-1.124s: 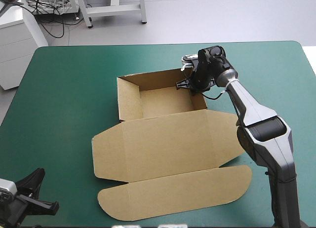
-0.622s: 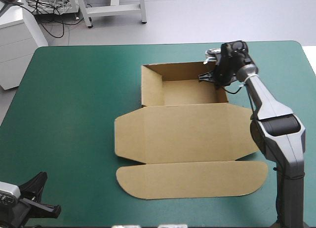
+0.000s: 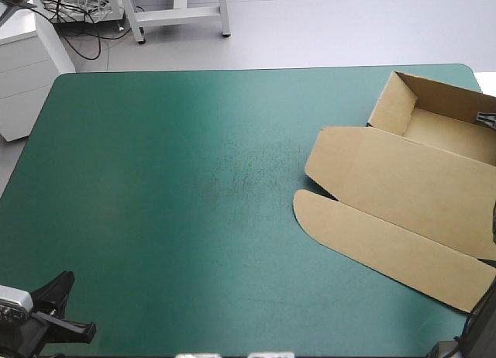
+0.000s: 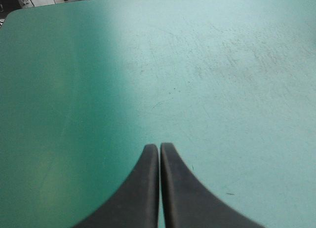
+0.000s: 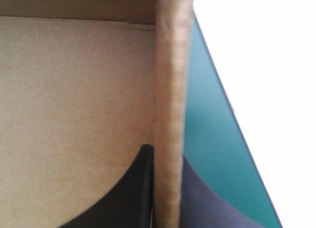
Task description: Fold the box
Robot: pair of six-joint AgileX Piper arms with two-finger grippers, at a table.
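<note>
Between the near-closed right jaws, a wall of the box [image 5: 170, 90]; left jaws together, empty.

Closed left pincer [image 4: 159, 148] over teal-green cover [image 4: 148, 65]

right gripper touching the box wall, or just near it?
Touching. The right wrist view shows the right gripper all but shut on an upright wall of the box, with its fingers pressed against both faces of the wall.
</note>
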